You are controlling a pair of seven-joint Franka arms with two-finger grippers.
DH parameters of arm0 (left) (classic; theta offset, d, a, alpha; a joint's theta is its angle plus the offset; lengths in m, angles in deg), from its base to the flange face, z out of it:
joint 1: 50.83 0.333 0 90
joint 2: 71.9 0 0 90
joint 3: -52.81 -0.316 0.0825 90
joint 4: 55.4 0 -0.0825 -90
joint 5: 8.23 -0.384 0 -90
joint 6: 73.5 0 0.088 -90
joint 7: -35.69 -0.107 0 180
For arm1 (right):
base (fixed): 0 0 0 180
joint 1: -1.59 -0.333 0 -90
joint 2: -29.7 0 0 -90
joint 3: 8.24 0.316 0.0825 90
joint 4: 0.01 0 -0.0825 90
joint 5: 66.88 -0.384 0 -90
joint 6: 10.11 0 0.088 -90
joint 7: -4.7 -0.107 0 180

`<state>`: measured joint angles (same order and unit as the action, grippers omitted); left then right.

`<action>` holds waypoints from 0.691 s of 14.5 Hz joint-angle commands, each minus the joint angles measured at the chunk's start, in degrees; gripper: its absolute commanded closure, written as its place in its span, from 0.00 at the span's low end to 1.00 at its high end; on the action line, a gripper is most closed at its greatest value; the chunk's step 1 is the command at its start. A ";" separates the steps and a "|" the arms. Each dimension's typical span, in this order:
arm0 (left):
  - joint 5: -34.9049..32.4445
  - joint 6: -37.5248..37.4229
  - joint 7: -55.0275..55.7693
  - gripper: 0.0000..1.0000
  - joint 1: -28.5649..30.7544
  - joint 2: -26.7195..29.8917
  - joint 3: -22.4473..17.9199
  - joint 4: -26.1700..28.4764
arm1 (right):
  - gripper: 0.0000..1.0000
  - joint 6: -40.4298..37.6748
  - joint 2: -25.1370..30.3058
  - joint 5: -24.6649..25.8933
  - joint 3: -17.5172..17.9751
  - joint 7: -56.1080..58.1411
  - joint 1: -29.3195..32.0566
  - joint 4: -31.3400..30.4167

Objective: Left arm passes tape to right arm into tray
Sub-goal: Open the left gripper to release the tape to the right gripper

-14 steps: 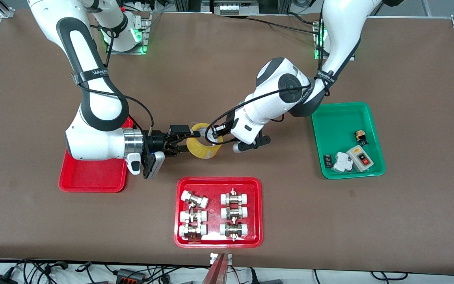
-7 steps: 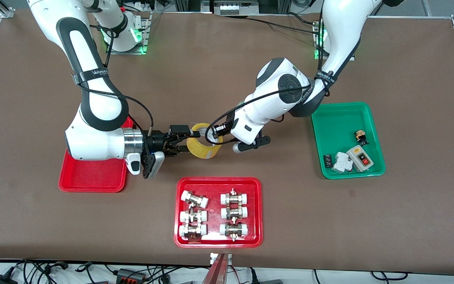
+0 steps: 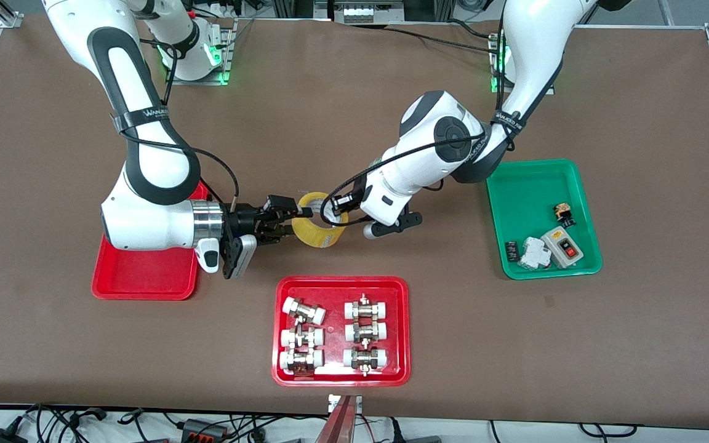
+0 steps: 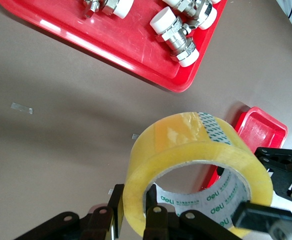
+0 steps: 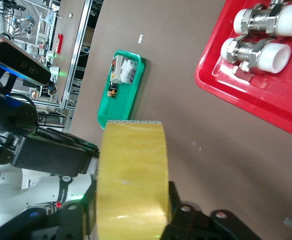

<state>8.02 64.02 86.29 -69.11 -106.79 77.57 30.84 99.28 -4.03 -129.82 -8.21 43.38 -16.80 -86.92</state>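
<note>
Tape (image 3: pixel 316 223), a roll of translucent yellow packing tape with a pale printed core, hangs in the air between our two grippers, over the bare brown table (image 3: pixel 637 338) near its middle. We see the left gripper (image 3: pixel 337 212) holding one side of the ring, one finger inside the core and one outside on the yellow band; in the left wrist view the tape (image 4: pixel 198 172) sits right against its black fingers (image 4: pixel 156 220). The right gripper (image 3: pixel 290 223) is closing its fingers on the other side of the same ring, and in the right wrist view the tape (image 5: pixel 131 175) stands edge-on between its pads. Only the left gripper grips the roll so far.

We find the plain red tray (image 3: pixel 145 280) under the right arm's wrist, at the right arm's end of the table, partly hidden by that arm. The red tray of pipe fittings (image 3: pixel 341 378) lies nearer to the front camera than the tape. The green tray (image 3: pixel 536 178) with small electrical parts lies toward the left arm's end.
</note>
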 commanded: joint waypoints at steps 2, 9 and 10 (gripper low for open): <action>-0.61 -0.50 0.81 0.99 -0.44 0.18 -0.33 -0.72 | 0.74 -0.67 -0.81 -1.23 -0.12 1.75 -0.07 1.40; -0.61 -1.29 0.90 0.98 -0.44 0.35 -0.33 -0.63 | 0.81 -0.67 -0.90 -1.23 -0.12 1.93 0.02 1.40; -0.61 -1.38 0.90 0.98 -0.44 0.35 -0.33 -0.63 | 0.82 -0.67 -0.90 -1.23 -0.12 2.28 -0.07 1.40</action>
<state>8.00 63.94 86.29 -69.14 -106.80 77.57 30.85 99.23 -4.08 -129.83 -8.21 43.61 -16.80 -86.92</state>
